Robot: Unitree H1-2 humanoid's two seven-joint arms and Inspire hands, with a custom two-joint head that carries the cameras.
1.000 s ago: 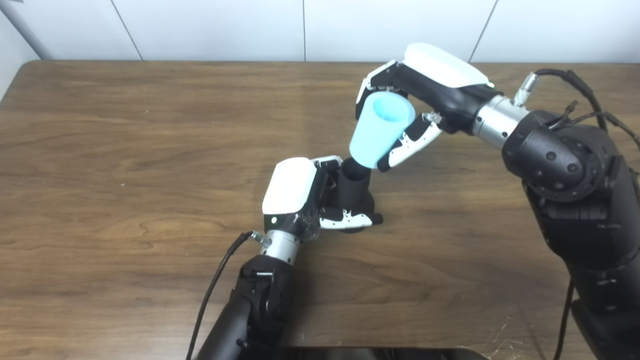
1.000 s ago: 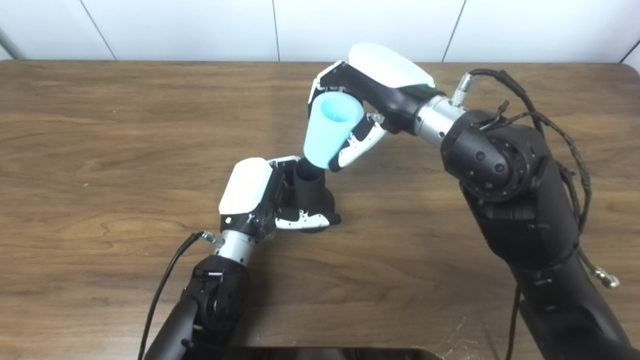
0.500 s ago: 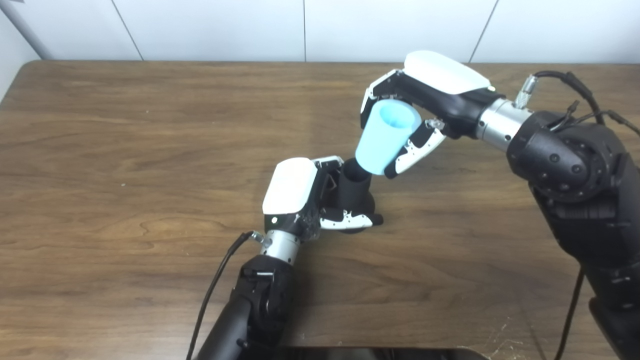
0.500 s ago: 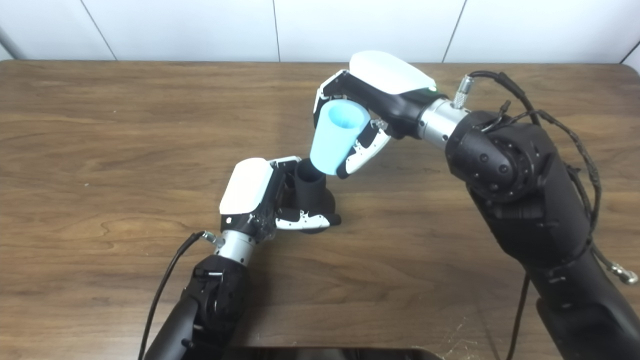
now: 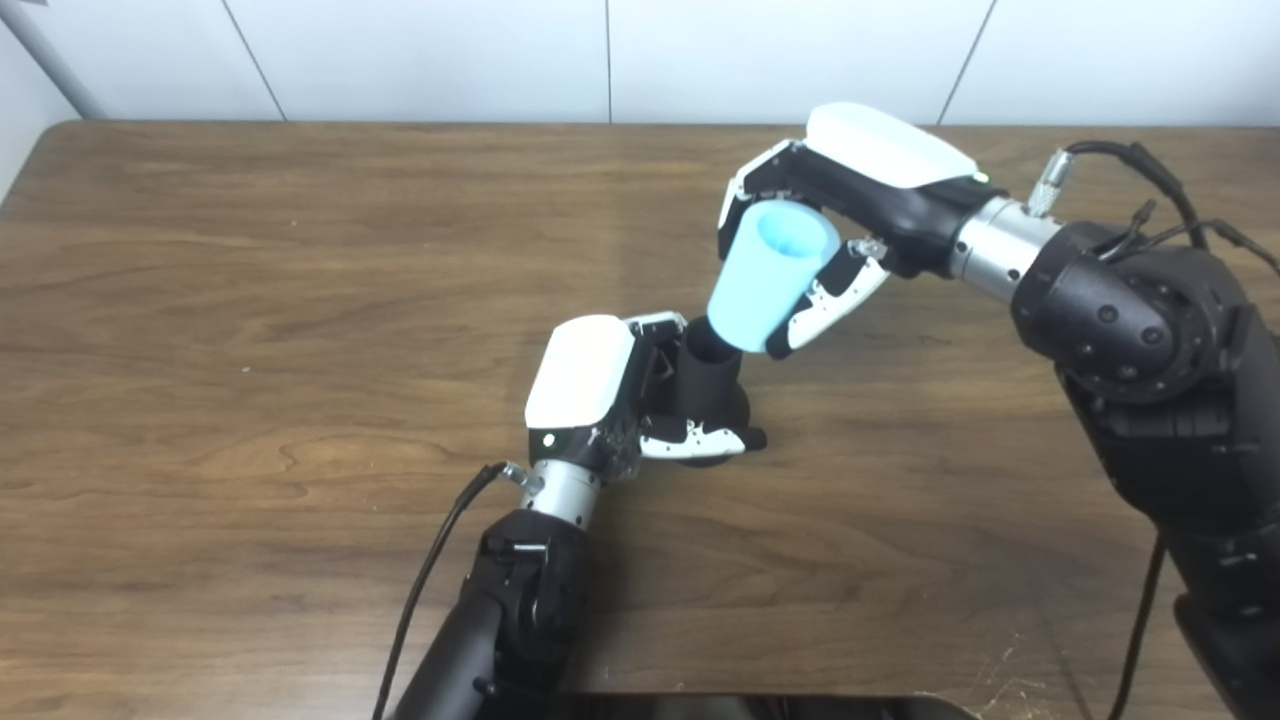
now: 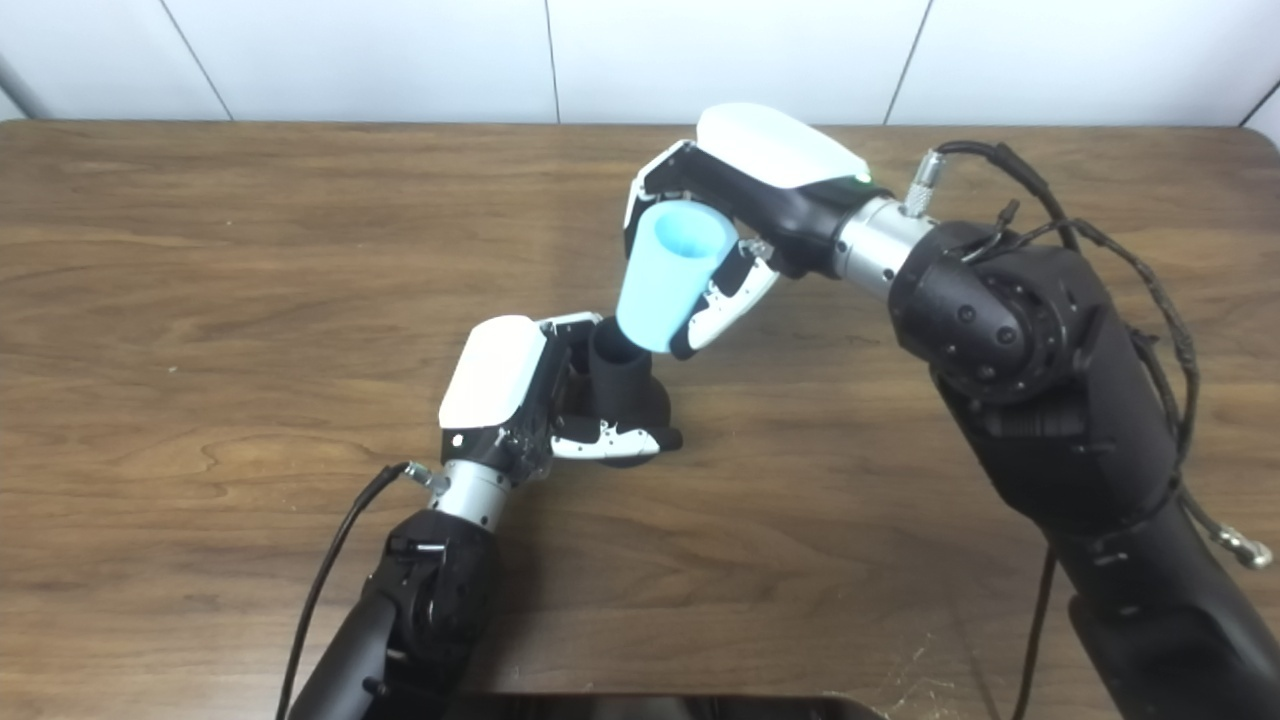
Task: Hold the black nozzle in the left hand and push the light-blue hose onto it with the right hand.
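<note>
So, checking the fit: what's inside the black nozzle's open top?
The black nozzle shows only a dark hollow. The light-blue hose, in the right hand, covers part of its rim; deeper inside is not visible.

The nozzle (image 5: 708,378) is a matt black tube with an open round mouth at its top and a wider rounded base; it stands near the middle of the counter (image 5: 250,300), about upright so the mouth faces up, with the left hand (image 5: 610,395) wrapped around it. The hose (image 5: 768,275) is a short light-blue tapered sleeve, hollow, with its wide open end up and its narrow end down. It hangs tilted above the counter in the right hand (image 5: 850,215), its narrow end at the nozzle's mouth; whether it has entered cannot be told.
</note>
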